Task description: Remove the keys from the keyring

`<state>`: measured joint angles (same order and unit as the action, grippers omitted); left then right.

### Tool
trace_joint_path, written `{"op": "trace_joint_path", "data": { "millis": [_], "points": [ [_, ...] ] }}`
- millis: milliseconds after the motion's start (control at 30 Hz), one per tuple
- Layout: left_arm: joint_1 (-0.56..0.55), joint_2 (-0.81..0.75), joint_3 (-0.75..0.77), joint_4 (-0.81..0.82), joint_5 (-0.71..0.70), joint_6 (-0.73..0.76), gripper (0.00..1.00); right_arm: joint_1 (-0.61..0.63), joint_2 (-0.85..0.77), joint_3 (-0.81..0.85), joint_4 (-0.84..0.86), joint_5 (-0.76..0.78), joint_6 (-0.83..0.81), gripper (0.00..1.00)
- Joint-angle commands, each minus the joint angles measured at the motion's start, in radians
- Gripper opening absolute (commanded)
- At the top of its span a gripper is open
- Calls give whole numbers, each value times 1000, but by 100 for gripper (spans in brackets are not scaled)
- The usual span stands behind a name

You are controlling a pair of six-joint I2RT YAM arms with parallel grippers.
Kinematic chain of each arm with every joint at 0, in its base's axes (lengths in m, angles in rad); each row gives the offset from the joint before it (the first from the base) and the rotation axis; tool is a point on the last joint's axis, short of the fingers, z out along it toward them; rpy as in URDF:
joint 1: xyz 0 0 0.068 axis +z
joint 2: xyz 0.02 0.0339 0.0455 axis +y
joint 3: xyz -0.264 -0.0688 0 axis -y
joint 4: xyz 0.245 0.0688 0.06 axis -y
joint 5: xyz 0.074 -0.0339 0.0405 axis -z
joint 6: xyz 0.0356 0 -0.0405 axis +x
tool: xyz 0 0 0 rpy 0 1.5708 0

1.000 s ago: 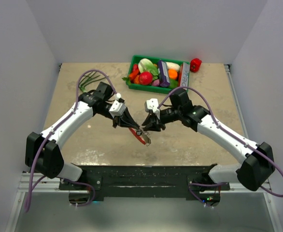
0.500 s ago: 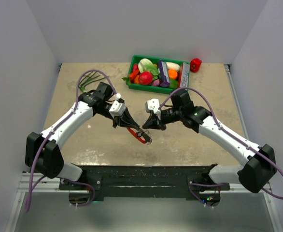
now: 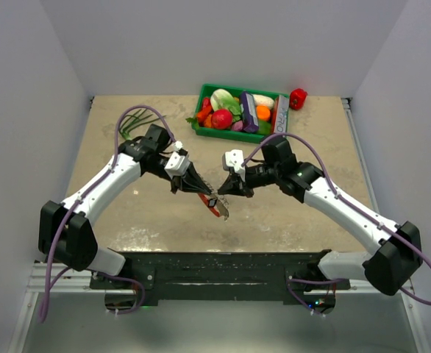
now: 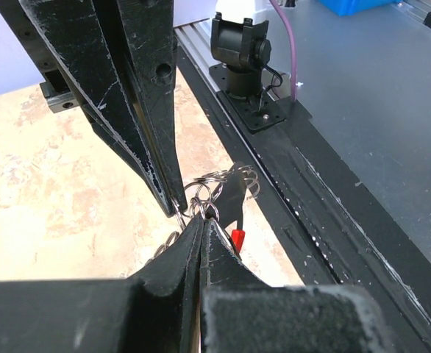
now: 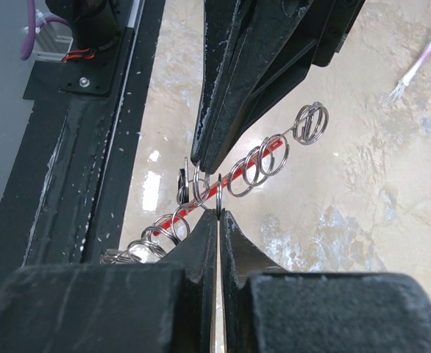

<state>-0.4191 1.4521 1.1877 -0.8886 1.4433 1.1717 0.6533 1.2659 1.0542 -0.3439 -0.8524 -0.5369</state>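
The left gripper [image 4: 201, 215] is pinching its fingers shut on the keyring [image 4: 204, 187]. The right gripper [image 5: 218, 209], facing it tip to tip, is clamping shut on another loop of the same keyring. The bunch is hanging between the two tips over the table [image 3: 157, 220], near the middle of its near edge; whether it is touching the table I cannot tell. A chain of silvery loops is trailing away from the pinch, with the red tag [image 4: 237, 239] running along it. Of the keys [image 4: 234, 198], only a black-headed one is showing clearly, dangling just beside the left tips. A green bin [image 3: 200, 109] of vegetables is sitting at the far edge, a red pepper [image 3: 298, 98] is lying just beside its right end, and an onion [image 3: 131, 130] is lying near the far left corner.
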Motion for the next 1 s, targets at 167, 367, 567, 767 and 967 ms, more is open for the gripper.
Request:
{"op": "trace_joint_path", "data": {
  "millis": [167,367,567,767,967],
  "points": [
    [8,10,32,0,158,31,17,-20,-53,41,34,6,63,0],
    [8,13,27,0,155,34,27,-20,-54,50,37,-8,81,0],
    [8,27,33,-1,160,36,33,-20,-48,46,45,7,87,0],
    [6,47,47,-12,157,36,33,-18,-43,36,63,44,91,0],
    [6,53,67,-24,155,37,33,-18,-34,26,66,73,80,0]
  ]
}}
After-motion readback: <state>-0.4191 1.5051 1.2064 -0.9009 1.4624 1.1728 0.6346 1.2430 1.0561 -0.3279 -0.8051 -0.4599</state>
